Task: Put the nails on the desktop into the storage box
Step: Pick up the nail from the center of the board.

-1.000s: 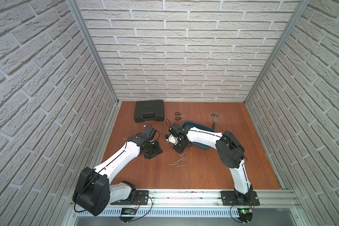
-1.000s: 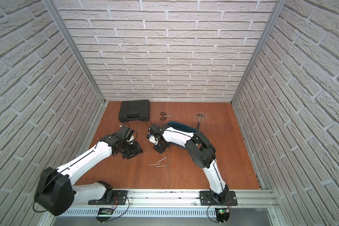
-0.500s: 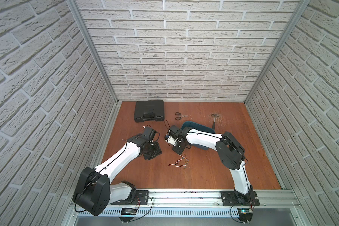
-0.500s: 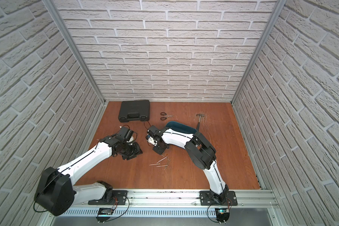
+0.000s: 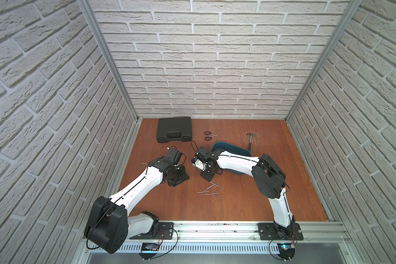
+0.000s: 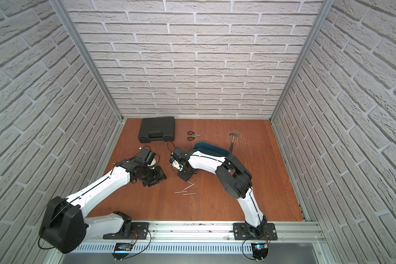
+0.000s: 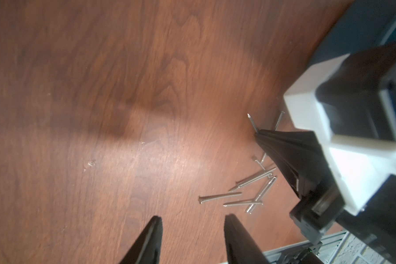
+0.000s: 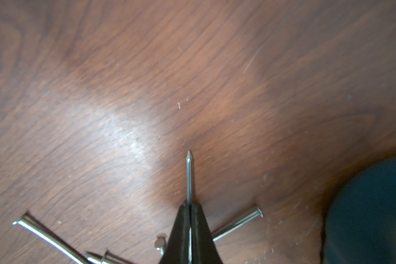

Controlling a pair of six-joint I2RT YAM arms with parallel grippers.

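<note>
Left gripper (image 7: 193, 217): centre-left in both top views, black fingers partly apart with nothing between them, above the reddish-brown wood-grain desktop (image 5: 238, 205).
Right gripper (image 8: 189, 205): mid-frame in both top views, clamped tight on one thin silvery nail (image 8: 189, 176), whose pointed end sticks out past the fingertips.
Loose nails (image 5: 209, 190): small cluster of silvery-grey metal pins lying flat, some crossing, just below and right of the right gripper.
Storage box (image 5: 233, 147): teal-blue plastic tub with rounded corners, up and right of the right gripper, partly hidden by that arm.
</note>
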